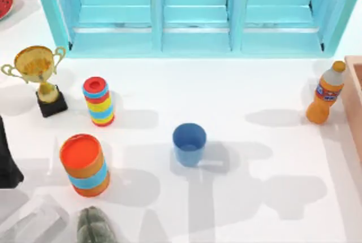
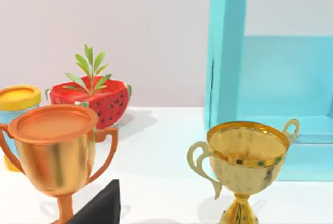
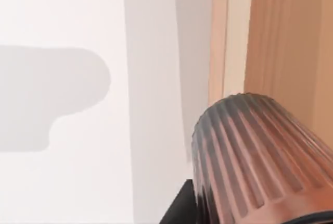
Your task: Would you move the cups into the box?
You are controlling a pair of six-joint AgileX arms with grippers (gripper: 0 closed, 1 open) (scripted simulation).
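Carrying the ribbed brown cup [image 3: 255, 156] toward the box [image 1: 355, 93] is judged to be the step in hand. In the right wrist view the cup is seen close up, beside the box's tan rim, with white table [image 3: 62, 172] below; whether the right gripper's fingers clasp it cannot be told. The blue cup [image 1: 189, 143] stands upright mid-table, untouched, well apart from the box at the right edge. An orange bottle [image 1: 325, 92] stands just left of the box. The left arm is parked near the gold trophy [image 1: 38, 73], far left. Next, the brown cup needs lifting clear over the rim before release.
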